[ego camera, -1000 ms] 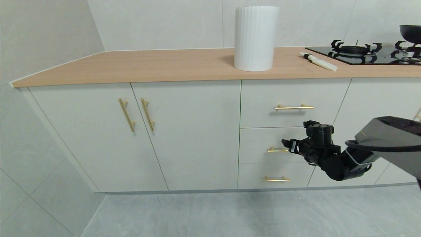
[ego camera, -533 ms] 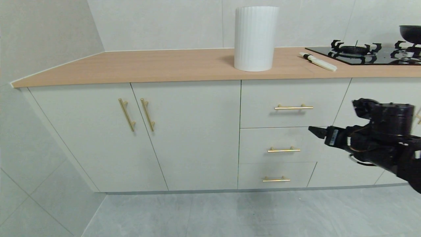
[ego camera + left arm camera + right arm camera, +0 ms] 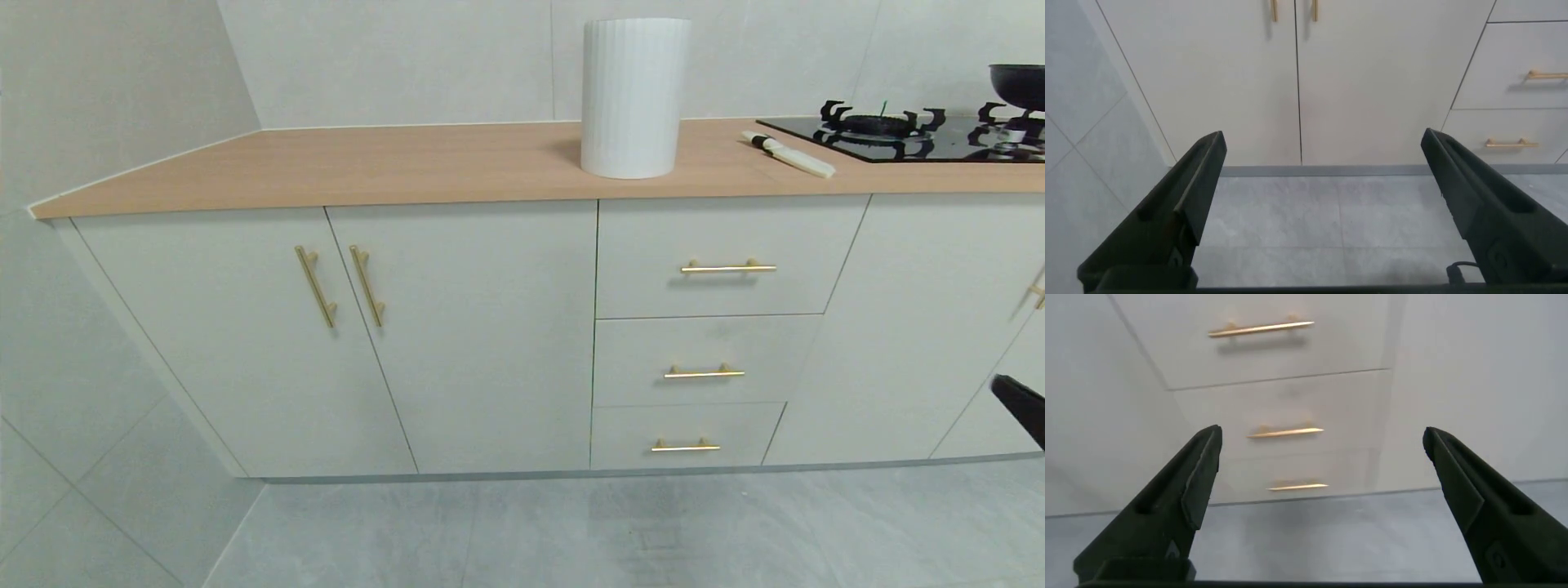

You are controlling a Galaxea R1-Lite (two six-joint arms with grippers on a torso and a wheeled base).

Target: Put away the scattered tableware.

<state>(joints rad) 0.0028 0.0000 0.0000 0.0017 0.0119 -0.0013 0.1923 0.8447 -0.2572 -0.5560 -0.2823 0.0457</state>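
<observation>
A knife (image 3: 788, 153) with a dark handle and a pale blade lies on the wooden counter (image 3: 367, 167), just left of the hob. A tall white ribbed cylinder (image 3: 633, 96) stands on the counter left of it. My right gripper (image 3: 1319, 498) is open and holds nothing; it faces the stack of three drawers, whose middle gold handle (image 3: 1286, 432) lies ahead of it. In the head view a black tip of my right arm (image 3: 1020, 400) shows at the right edge. My left gripper (image 3: 1323, 204) is open and holds nothing, low over the floor before the double cabinet doors (image 3: 1298, 82).
A black gas hob (image 3: 906, 135) with a dark pot (image 3: 1016, 82) fills the counter's right end. Three drawers (image 3: 710, 261) with gold handles are shut, as are the cabinet doors (image 3: 343, 286). A grey tiled floor (image 3: 522, 531) lies open in front; a wall closes the left.
My right arm has drawn back from the middle drawer handle, rising and swinging right until just its tip remains at the head view's edge. The counter items have not moved.
</observation>
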